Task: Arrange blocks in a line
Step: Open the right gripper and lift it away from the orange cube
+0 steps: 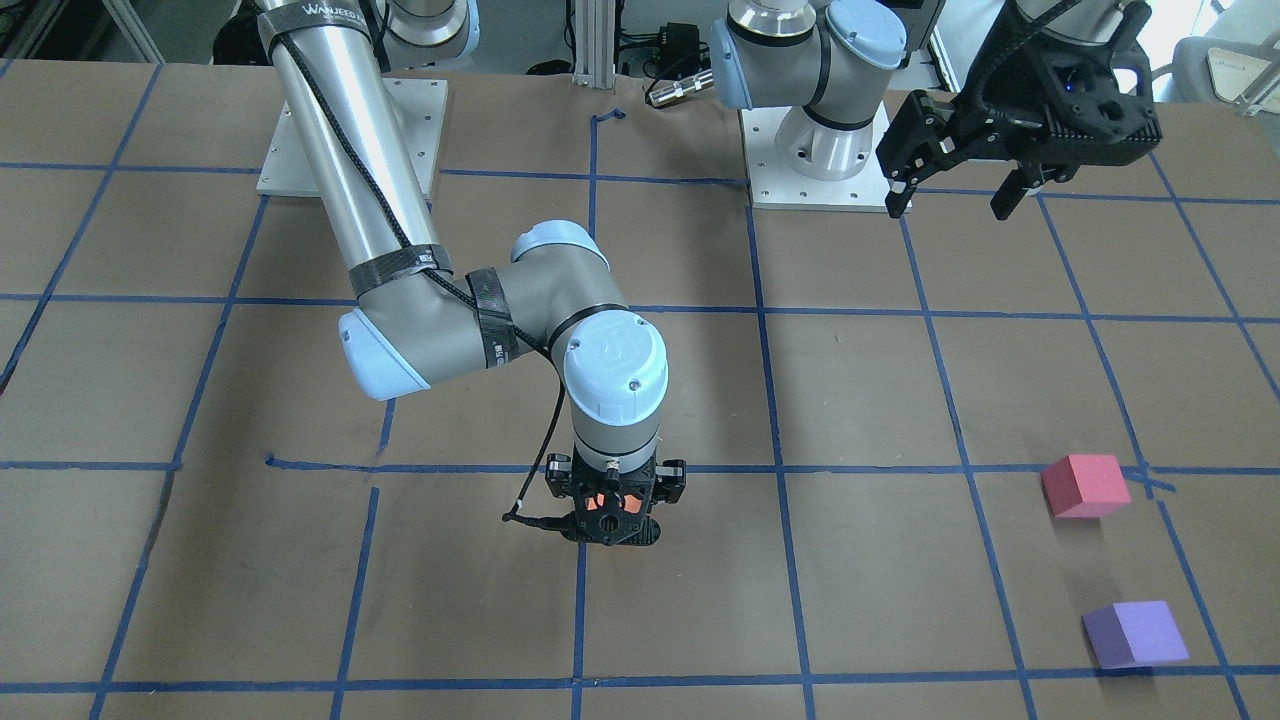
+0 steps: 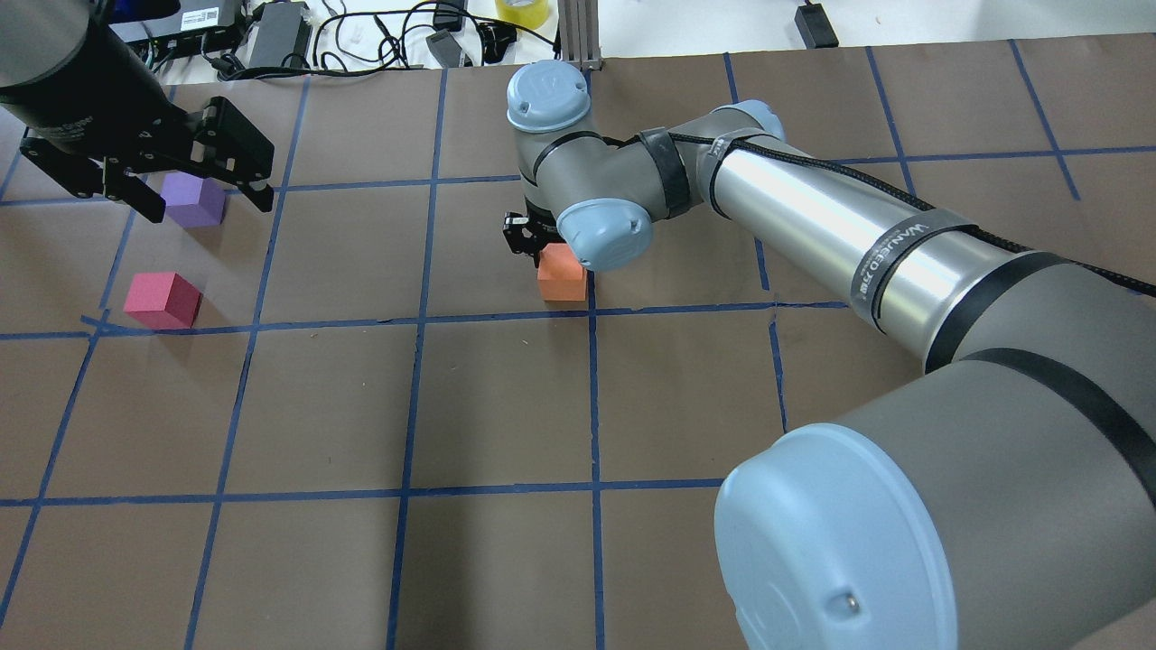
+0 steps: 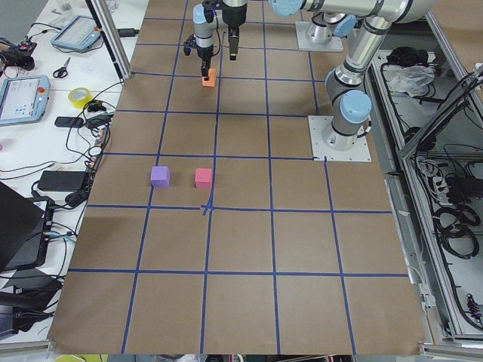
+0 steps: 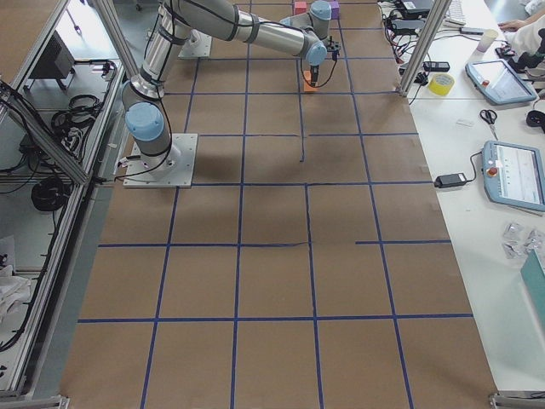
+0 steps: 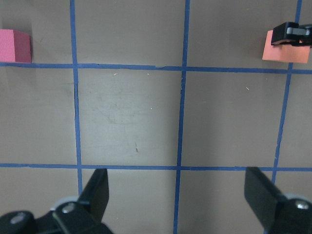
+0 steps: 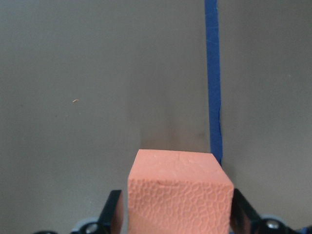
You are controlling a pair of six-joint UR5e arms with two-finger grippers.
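Note:
The orange block (image 2: 562,275) sits between the fingers of my right gripper (image 1: 612,515) near the table's middle, low at the surface. In the right wrist view the block (image 6: 179,195) fills the gap between both fingers (image 6: 113,212), but the gripper is opening. The pinkish-red block (image 2: 163,300) and the purple block (image 2: 194,200) lie side by side at my left end of the table, also seen in the front view (image 1: 1085,485) (image 1: 1135,633). My left gripper (image 1: 950,205) is open and empty, held high above that end.
The table is brown paper with a blue tape grid (image 2: 591,397). Cables, a tape roll and tablets lie on the white bench (image 3: 68,90) beyond the table's far edge. The arm bases (image 1: 815,160) stand on plates at the robot's side.

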